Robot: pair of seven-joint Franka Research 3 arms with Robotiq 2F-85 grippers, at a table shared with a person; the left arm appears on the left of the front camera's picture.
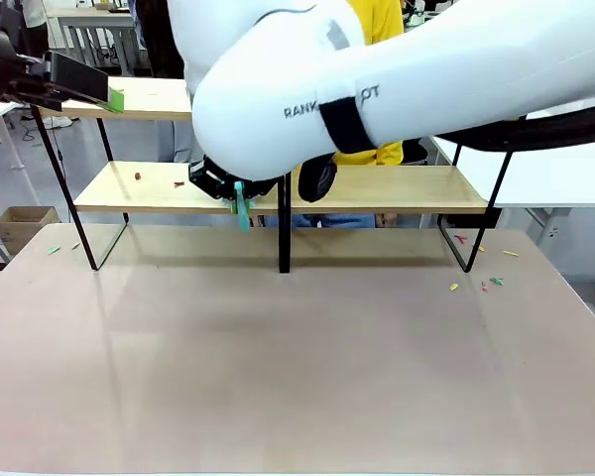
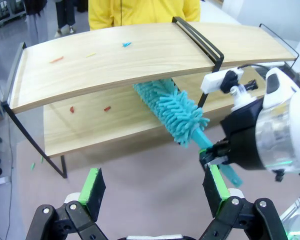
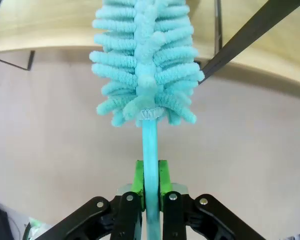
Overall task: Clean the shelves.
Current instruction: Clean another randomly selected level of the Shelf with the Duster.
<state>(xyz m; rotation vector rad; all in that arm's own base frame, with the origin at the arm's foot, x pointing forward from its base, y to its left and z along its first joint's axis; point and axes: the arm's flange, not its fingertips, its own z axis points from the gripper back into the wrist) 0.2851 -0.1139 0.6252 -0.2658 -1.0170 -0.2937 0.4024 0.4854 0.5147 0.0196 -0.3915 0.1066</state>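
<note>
Shelves (image 1: 397,188) stand at the far side of the beige tabletop (image 1: 297,357), two long boards of light wood on a thin black frame with a black upright in the middle. On the lower board lie some small red scraps (image 2: 107,108), left of the upright in the front view. On the upper board, seen from the left wrist, lie an orange scrap (image 2: 57,59), a yellow one and a blue one (image 2: 126,44).

Between the two boards reaches a turquoise duster (image 2: 172,107) with a fluffy head; the head lies over the lower board, just beside the central upright, and I cannot tell if it touches the wood. Its thin handle goes down and back to the right gripper (image 3: 150,175), whose green pads are pressed together on the handle, one at each side. This gripper is in front of the shelves, near the lower board's front edge and near the upright.

The left gripper (image 2: 155,187) has its fingers spread wide, with nothing between them. It hangs in front of the shelves toward their left end, at the level of the upper board, and does not touch them.

More small coloured scraps (image 1: 481,283) lie on the tabletop near the right leg of the frame. Behind the shelves stands a person in a yellow top (image 2: 140,12).
</note>
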